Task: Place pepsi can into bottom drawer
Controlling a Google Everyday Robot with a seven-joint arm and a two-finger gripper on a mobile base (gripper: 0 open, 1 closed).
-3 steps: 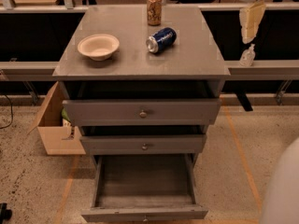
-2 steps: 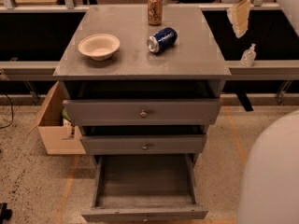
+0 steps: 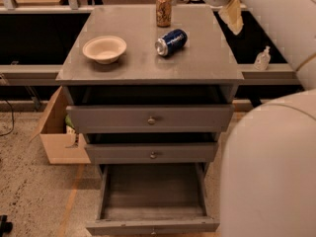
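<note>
The pepsi can (image 3: 171,42) is dark blue and lies on its side on the grey cabinet top (image 3: 207,58), right of the middle, with its silver end facing the front left. The bottom drawer (image 3: 153,225) is pulled out, and its inside looks empty. The two upper drawers (image 3: 150,118) stand slightly out. My gripper (image 3: 232,15) hangs in the air above the back right corner of the cabinet top. It is up and to the right of the can, apart from it, and holds nothing that I can see.
A tan patterned can (image 3: 163,9) stands upright at the back of the top. A cream bowl (image 3: 104,49) sits at the left. My white arm (image 3: 269,172) fills the right side. A cardboard box (image 3: 57,135) stands on the floor at the left. A small pump bottle (image 3: 262,58) is on the right ledge.
My gripper has moved left, from beside the cabinet to over its back right corner. My arm now fills more of the right side. The can has not moved.
</note>
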